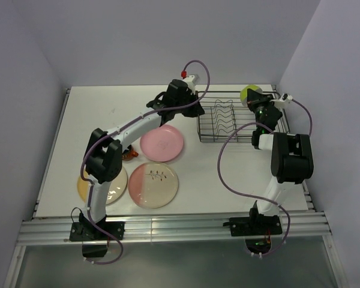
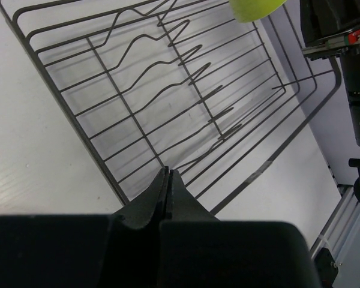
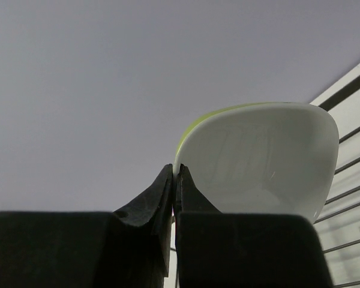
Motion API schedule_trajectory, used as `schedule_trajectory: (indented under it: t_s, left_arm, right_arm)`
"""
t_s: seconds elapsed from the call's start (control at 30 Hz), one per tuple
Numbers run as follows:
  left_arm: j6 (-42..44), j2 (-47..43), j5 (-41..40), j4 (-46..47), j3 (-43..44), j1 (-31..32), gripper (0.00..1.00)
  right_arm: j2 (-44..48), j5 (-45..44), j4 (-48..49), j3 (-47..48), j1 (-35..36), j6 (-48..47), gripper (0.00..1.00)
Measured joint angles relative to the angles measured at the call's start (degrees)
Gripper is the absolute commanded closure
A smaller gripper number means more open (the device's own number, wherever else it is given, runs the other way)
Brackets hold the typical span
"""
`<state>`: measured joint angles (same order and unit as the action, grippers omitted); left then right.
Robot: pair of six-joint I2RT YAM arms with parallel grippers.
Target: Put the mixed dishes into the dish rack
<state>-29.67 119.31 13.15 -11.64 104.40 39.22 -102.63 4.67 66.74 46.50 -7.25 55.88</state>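
Observation:
The dark wire dish rack (image 1: 228,123) stands at the back right of the table with nothing in it. My left gripper (image 2: 168,171) is shut, its tips above the rack's left end; whether a wire is pinched between them I cannot tell. My right gripper (image 3: 175,168) is shut on the rim of the lime-green bowl (image 3: 264,162), held tilted above the rack's far right corner (image 1: 250,93). On the table lie a plain pink plate (image 1: 162,144) and a pink-and-cream plate with a leaf sprig (image 1: 153,184). A yellow-and-cream plate (image 1: 111,192) and the orange-red cup (image 1: 129,156) are partly hidden under the left arm.
Walls close in the table at the back and on both sides. The right arm (image 2: 348,54) hangs close beside the rack's far end. An aluminium rail (image 1: 168,228) runs along the near edge, where both arm bases are bolted.

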Motion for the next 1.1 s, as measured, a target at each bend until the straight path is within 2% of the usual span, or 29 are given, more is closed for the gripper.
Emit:
schedule_trajectory:
  t_s: [0.43, 1.1]
  left_arm:
    - [0.0, 1.7, -1.7, -1.6, 0.3, -0.8, 1.00]
    - [0.1, 4.8, -2.5, -4.1, 1.7, -1.7, 0.98]
  right_arm:
    - [-5.0, -6.8, -5.7, 3.3, 2.2, -1.7, 1.00]
    - [-11.5, -11.1, -11.7, 9.4, 4.0, -3.0, 1.00]
